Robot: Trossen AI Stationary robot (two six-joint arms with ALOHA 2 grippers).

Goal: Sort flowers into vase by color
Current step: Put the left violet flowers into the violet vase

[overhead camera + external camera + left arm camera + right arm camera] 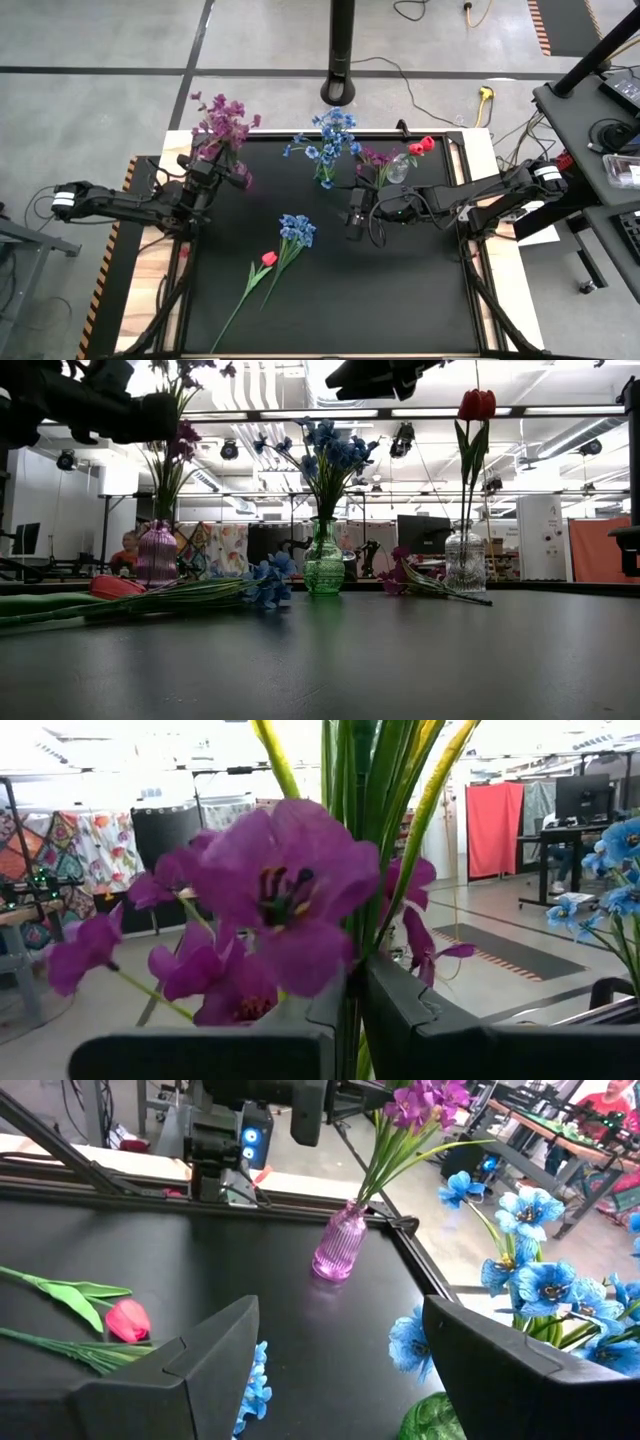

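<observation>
Purple flowers [222, 122] stand with their stems in a purple vase [157, 555] at the far left corner. My left gripper [232, 176] is shut on their stems above the vase. Blue flowers [330, 135] stand in a green vase [323, 565], and a red tulip [476, 405] stands in a clear vase [465, 560]. One purple spray [374, 157] lies beside the clear vase. A blue spray [297, 230] and a red tulip [268, 258] lie flat mid-table. My right gripper [354, 222] hovers open right of the blue spray. My left gripper has the green stems [350, 990] of the purple flowers pinched between its two fingers [410, 1015], just below the blooms. The fingers come level from the table's left and lie across the stems. The flowers stay upright with their lower stems in the purple vase [340, 1245].
The three vases stand in a row along the far edge of the black mat [400, 300]. The mat's near half is bare except for the long stems [240, 305] of the two lying flowers. A dark pole base [340, 90] stands beyond the table.
</observation>
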